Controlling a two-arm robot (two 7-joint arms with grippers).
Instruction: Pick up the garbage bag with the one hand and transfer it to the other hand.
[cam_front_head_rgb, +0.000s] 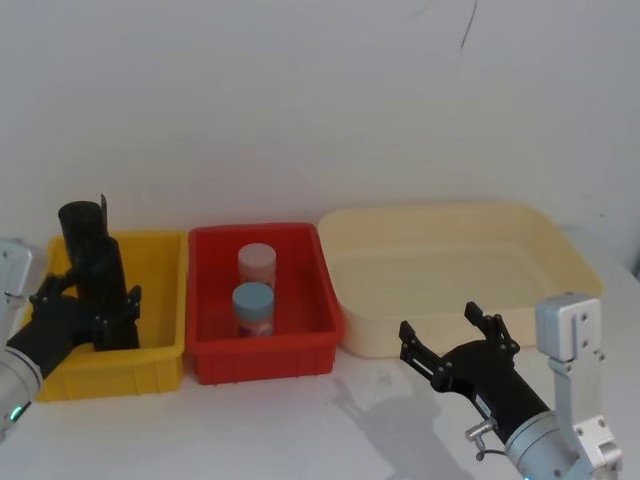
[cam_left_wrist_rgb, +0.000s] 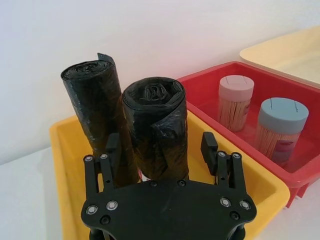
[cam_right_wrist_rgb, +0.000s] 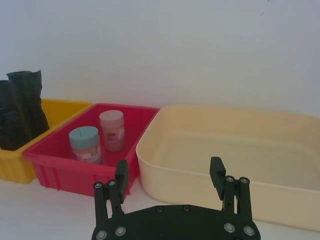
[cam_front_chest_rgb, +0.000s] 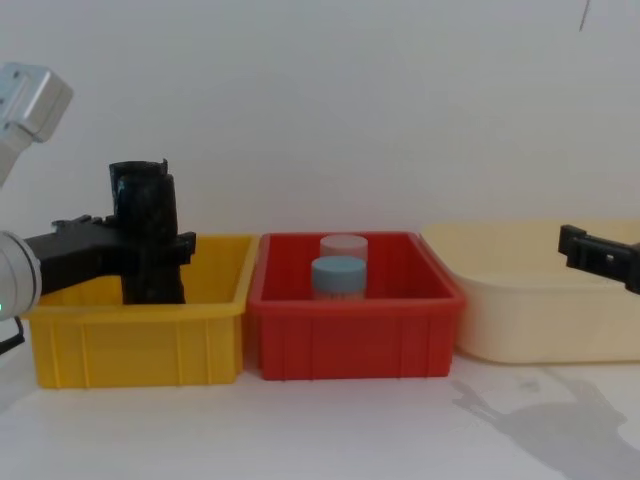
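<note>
Garbage bag (cam_left_wrist_rgb: 155, 125) stood upright in yellow bin (cam_left_wrist_rgb: 60, 145) at 9 o'clock, left gripper (cam_left_wrist_rgb: 160, 147) spread open around it; touching slimmer roll (cam_left_wrist_rgb: 92, 105) risked being pinched too; right gripper (cam_front_head_rgb: 437, 320) hung open at 4 o'clock.

We see three bins in a row on a white table (cam_front_head_rgb: 300, 430) against a white wall (cam_front_head_rgb: 300, 100): a yellow bin (cam_front_head_rgb: 150, 365) on the left, a red bin (cam_front_head_rgb: 265, 358) just beside it, and a wider cream tub (cam_front_head_rgb: 430, 215) on the right. In the red bin we find two upright jars packed with thin pale sticks. The pink-lidded jar (cam_front_head_rgb: 256, 262) stands behind and the blue-lidded jar (cam_front_head_rgb: 253, 305) just in front. A slim black roll (cam_left_wrist_rgb: 92, 105) with a flared top stands upright in the yellow bin.
</note>
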